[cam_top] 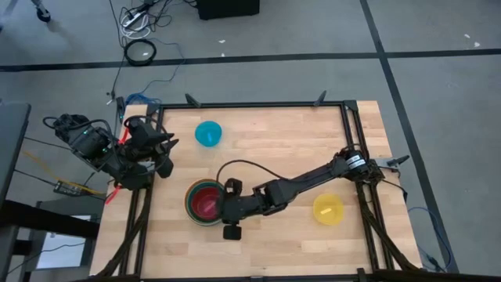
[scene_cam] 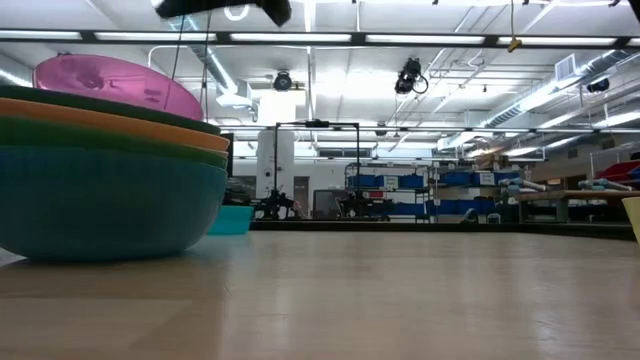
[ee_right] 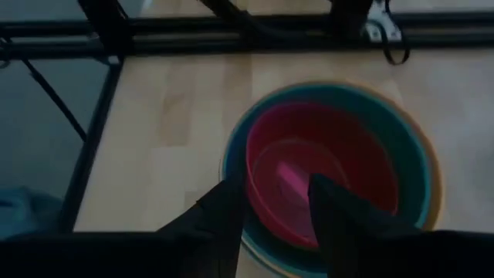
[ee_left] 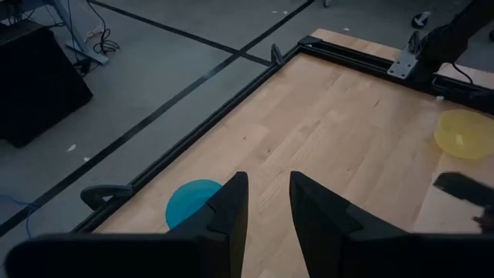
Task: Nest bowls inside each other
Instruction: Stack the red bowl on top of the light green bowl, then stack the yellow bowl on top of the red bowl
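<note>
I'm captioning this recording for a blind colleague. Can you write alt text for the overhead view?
Seen from above, the right arm's open tool hangs beside a stack of nested bowls with a pink-red bowl on top. A cyan bowl and a yellow bowl sit loose on the wooden table; the left arm waits at the table's left edge.
</note>
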### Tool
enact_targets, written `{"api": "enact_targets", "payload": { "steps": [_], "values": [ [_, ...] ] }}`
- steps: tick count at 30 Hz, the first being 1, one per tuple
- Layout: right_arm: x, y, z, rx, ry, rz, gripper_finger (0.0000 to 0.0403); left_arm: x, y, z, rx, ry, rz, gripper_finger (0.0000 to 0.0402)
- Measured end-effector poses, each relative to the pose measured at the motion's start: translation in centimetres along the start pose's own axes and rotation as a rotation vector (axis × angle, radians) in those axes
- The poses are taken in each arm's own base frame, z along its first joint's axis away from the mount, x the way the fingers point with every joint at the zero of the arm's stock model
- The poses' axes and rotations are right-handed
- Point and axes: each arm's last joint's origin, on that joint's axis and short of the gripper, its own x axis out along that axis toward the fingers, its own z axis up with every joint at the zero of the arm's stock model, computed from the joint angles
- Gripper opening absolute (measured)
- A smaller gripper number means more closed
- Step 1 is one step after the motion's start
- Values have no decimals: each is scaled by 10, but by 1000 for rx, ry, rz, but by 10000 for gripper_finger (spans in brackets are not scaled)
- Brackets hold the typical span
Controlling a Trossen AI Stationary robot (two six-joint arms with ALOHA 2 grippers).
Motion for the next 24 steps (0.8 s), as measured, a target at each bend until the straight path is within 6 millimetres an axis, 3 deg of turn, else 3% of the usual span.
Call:
{"api": "enact_targets", "payload": {
  "steps": [9,17,21,24],
  "values": [
    [25,-9,-36,76,87,-34,126,0,-1,0,2,1,2,106],
    [21,-11,-24,70,31,-16,125,0,-1,0,3,1,2,106],
    [2,-18,-25,26,157,-118,125,0,-1,0,3,1,2,106],
    [-38,-26,-34,18,330,-306,125,0,-1,-1,3,13,-6,106]
  ]
}}
